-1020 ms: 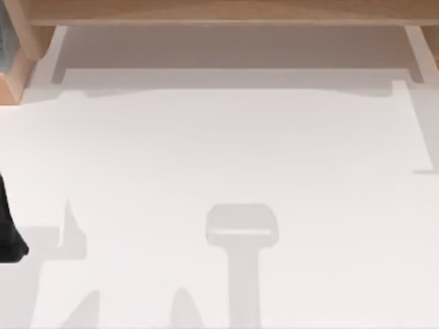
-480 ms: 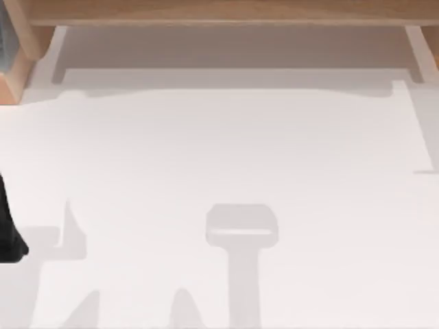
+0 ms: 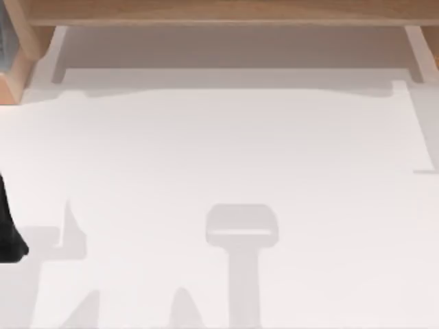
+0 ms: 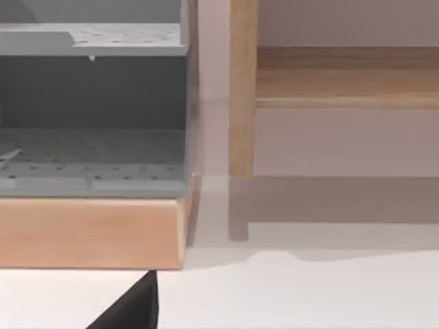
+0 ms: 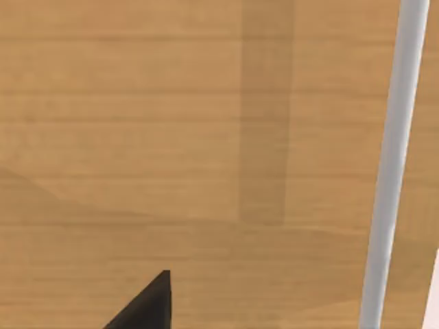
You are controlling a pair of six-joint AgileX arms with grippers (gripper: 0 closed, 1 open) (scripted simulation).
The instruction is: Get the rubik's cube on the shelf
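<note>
No writing or label can be read on anything. Along the upper edge of the top view runs the long light-brown wooden shelf (image 3: 226, 11), its side supports standing on the plain white tabletop (image 3: 226, 151); the black left arm (image 3: 8, 229) sits at the frame's left edge. The left wrist view adds a grey perforated rack on a pale wooden base (image 4: 92, 229) beside a shelf post. The right wrist view looks onto smooth wood grain with a dark gripper tip (image 5: 145, 305); I cannot tell how wide either pincer stands.

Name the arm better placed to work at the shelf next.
Left, probably. The right wrist view looks closely onto a broad golden-brown wooden panel, not the shelf. The left arm sits at the table's left edge, with the shelf in its wrist view.
</note>
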